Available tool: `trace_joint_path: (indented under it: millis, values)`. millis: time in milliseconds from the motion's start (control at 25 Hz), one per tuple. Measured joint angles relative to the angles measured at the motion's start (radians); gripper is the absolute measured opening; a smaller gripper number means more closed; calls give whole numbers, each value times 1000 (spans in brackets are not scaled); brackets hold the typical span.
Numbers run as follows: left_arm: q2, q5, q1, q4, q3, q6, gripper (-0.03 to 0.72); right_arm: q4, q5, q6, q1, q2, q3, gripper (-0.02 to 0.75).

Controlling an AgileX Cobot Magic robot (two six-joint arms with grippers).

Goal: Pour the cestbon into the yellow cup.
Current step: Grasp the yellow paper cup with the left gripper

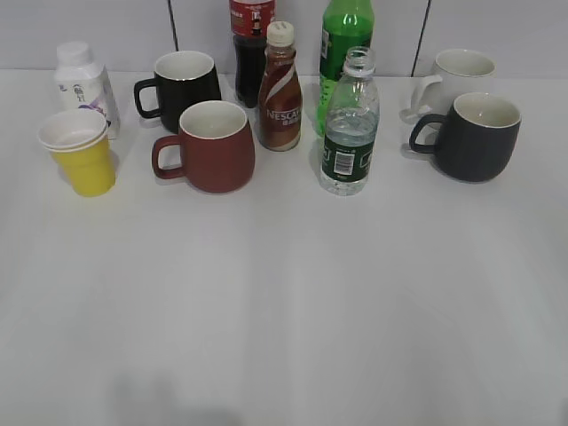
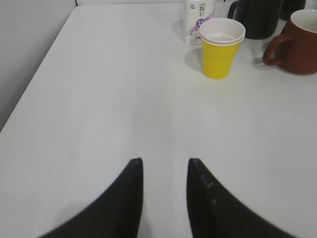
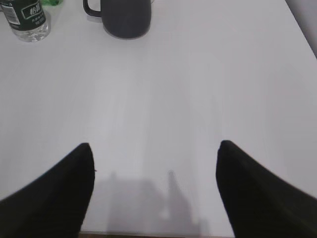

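Observation:
The cestbon (image 1: 350,124), a clear ribbed bottle with a dark green label and no cap, stands upright at the middle right of the table; its base shows at the top left of the right wrist view (image 3: 28,20). The yellow cup (image 1: 81,153) stands at the far left, upright, and shows in the left wrist view (image 2: 221,47). My left gripper (image 2: 165,161) is open and empty, well short of the cup. My right gripper (image 3: 155,146) is wide open and empty above bare table near its front edge. Neither gripper shows in the exterior view.
A dark red mug (image 1: 209,146), a black mug (image 1: 182,82), a Nescafe bottle and a cola bottle stand between cup and cestbon, a green soda bottle behind the cestbon. A white milk bottle (image 1: 84,84) is behind the cup. A dark grey mug (image 1: 475,136) and a white mug (image 1: 457,75) stand right.

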Motion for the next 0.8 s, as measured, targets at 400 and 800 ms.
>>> trace_joint_path:
  millis: [400,800]
  values:
    - [0,0,0,0,0,0,239,0,0,0,0,0,0,573]
    - [27,-141,-12,2,-20,0,239,6,-1,0,0,0,-2,573]
